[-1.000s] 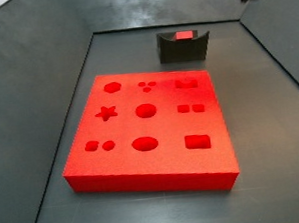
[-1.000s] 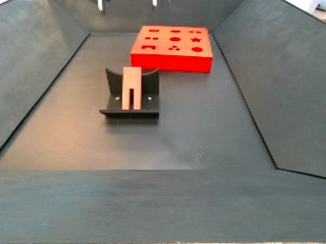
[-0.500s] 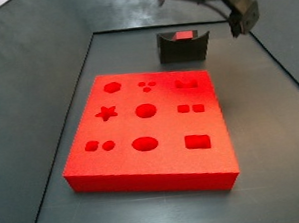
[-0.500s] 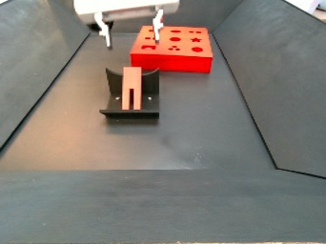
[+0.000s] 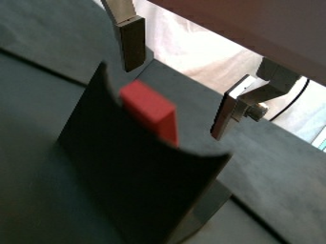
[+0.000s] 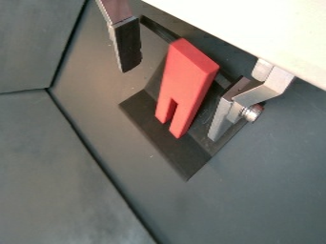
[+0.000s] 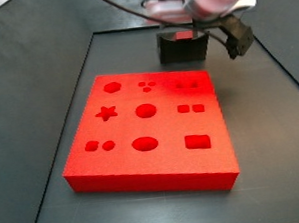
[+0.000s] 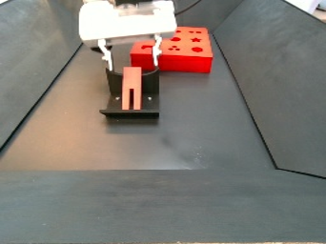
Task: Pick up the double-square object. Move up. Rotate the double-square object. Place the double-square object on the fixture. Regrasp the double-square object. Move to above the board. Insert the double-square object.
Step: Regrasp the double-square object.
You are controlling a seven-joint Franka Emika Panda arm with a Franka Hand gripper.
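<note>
Gripper (image 8: 129, 60), flat silver plates with dark pads, stands wide open and empty, one finger either side of the small smooth red double-square object (image 6: 185, 84). That block leans in the matte dark L-shaped fixture (image 8: 130, 98), upper left in a side view. Matte red recessed board (image 7: 148, 132) lies nearby. Half a second ago the gripper was higher, clear of the fixture.
</note>
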